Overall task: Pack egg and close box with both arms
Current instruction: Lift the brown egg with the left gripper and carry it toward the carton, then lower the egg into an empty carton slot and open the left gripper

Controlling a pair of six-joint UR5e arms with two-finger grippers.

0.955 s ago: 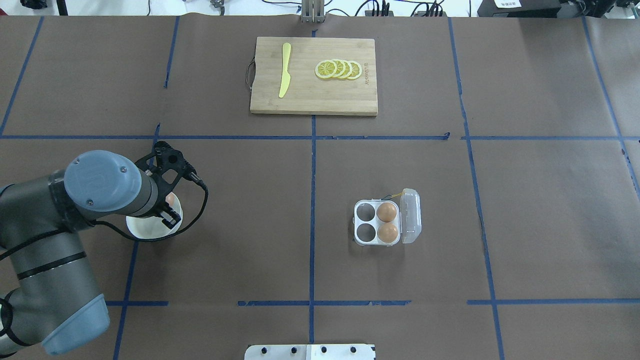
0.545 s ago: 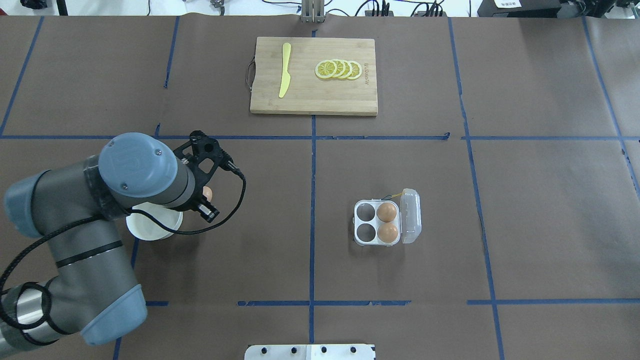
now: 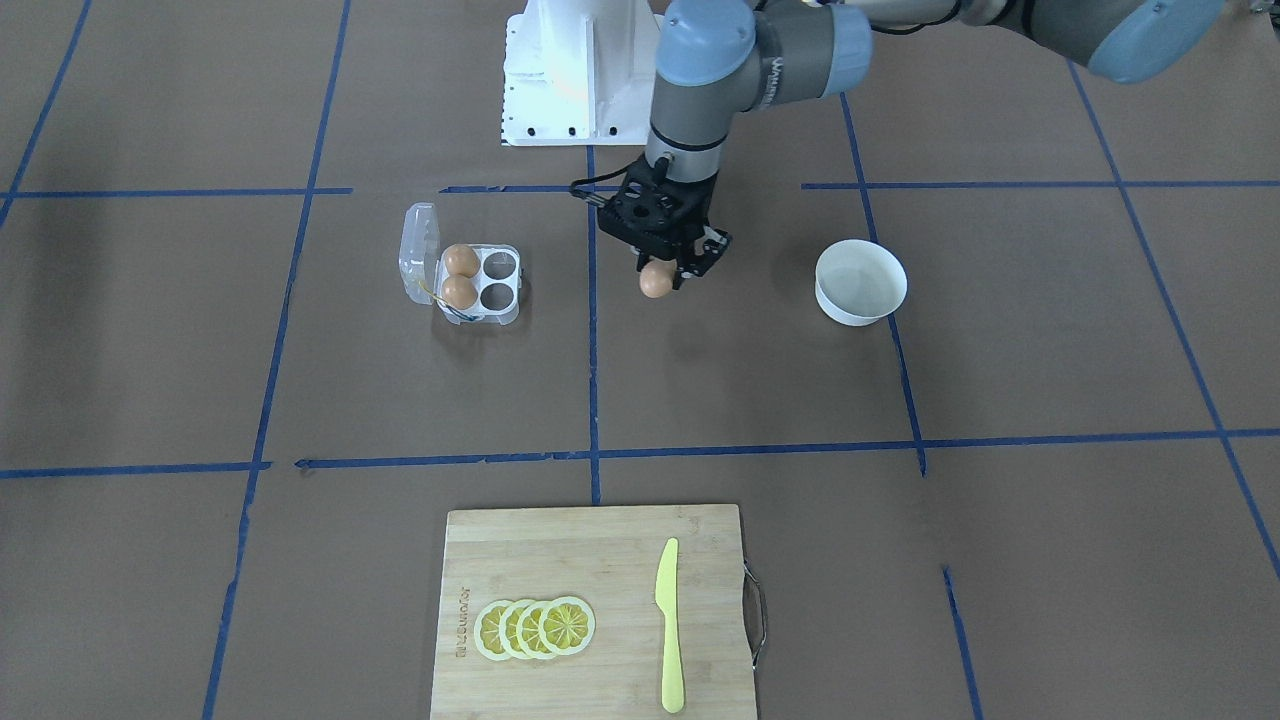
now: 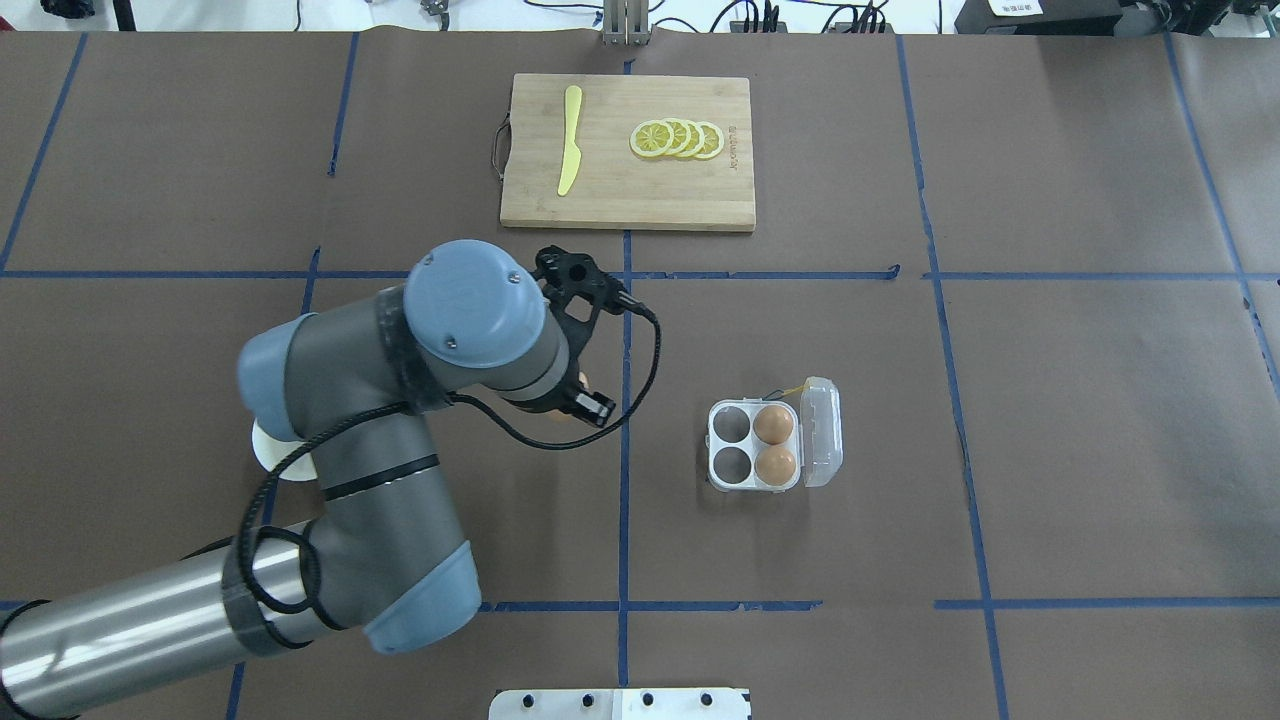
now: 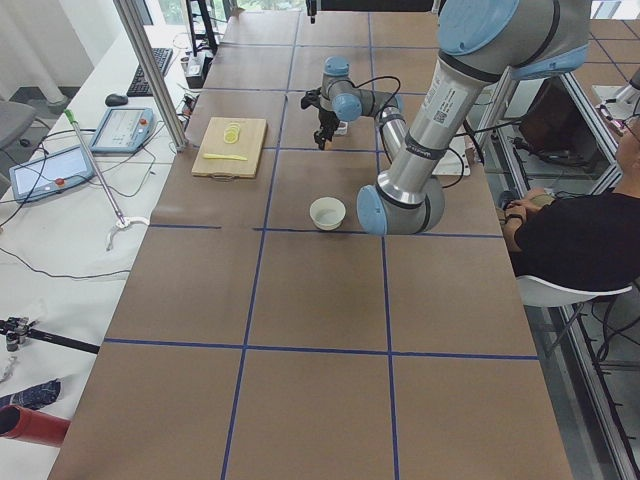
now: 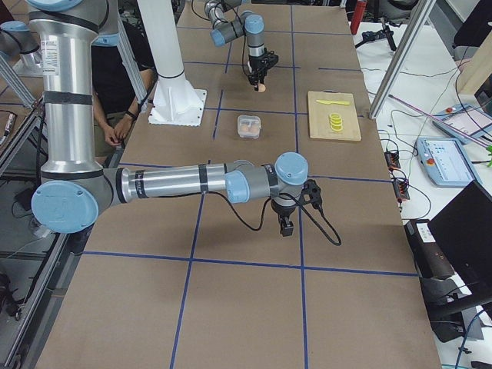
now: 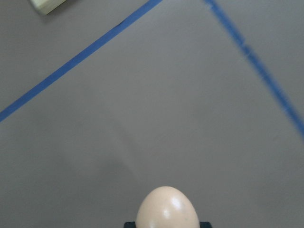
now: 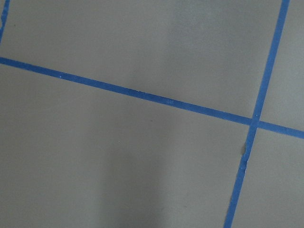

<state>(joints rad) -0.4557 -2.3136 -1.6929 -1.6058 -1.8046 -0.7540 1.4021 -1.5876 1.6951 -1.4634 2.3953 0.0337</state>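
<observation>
Overhead exterior: my left gripper (image 3: 662,272), clasping the egg (image 3: 655,283), has left the bowl (image 3: 860,306) and nears the box (image 4: 755,445); I cannot tell the right gripper's (image 6: 285,225) state.

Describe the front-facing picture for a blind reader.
The black tool of the grey left arm holds a small orange-brown egg above the brown table, between a round white bowl and an open clear plastic egg box with two brown eggs. A wooden board with lemon slices lies nearer.
</observation>
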